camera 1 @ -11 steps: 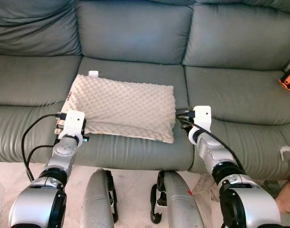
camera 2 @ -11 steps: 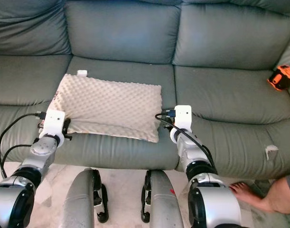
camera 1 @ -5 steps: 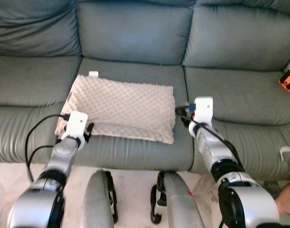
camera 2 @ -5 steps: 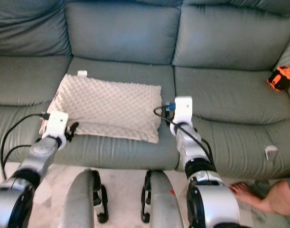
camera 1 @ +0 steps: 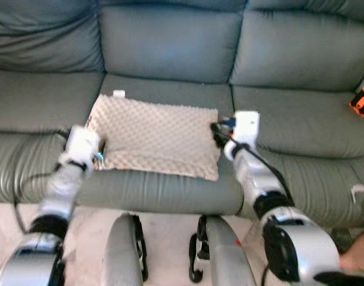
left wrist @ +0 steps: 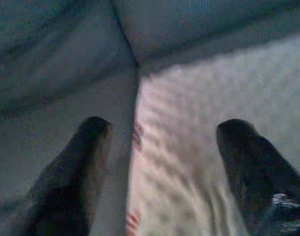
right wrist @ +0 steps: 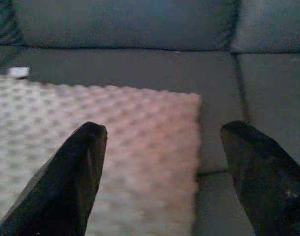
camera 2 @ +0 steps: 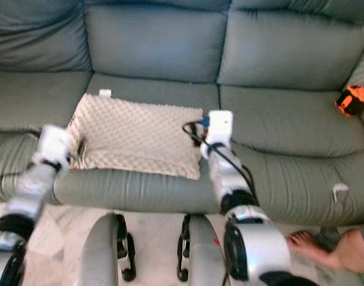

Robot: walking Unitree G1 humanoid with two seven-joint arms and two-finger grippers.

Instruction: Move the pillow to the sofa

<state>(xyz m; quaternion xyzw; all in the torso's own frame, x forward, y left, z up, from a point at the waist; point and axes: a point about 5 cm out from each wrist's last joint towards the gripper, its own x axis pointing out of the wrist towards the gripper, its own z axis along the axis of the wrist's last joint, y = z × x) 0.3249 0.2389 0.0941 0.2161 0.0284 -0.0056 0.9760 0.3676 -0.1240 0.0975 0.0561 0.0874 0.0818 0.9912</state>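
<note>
A beige dimpled pillow [camera 1: 155, 135] with a small white tag lies flat on the middle seat cushion of the grey-green leather sofa [camera 1: 170, 47]. My left gripper [left wrist: 162, 147] is open at the pillow's left edge, its fingers [left wrist: 76, 172] straddling the edge where pillow meets sofa. At the pillow's right edge my right gripper [right wrist: 164, 162] is open too, with the pillow's corner between its fingers [right wrist: 66, 182]. In the left eye view the left wrist [camera 1: 81, 145] and right wrist [camera 1: 241, 128] flank the pillow. Neither gripper holds it.
An orange and black object [camera 2: 353, 98] lies on the right seat cushion by the armrest. A person's bare foot [camera 2: 316, 243] stands on the pale floor at the lower right. My own legs [camera 1: 125, 250] are close to the sofa's front edge.
Both arms have moved forward and slightly up along the pillow's two sides. The left wrist shifted left to the pillow's edge; the right wrist came inward to the pillow's right corner.
</note>
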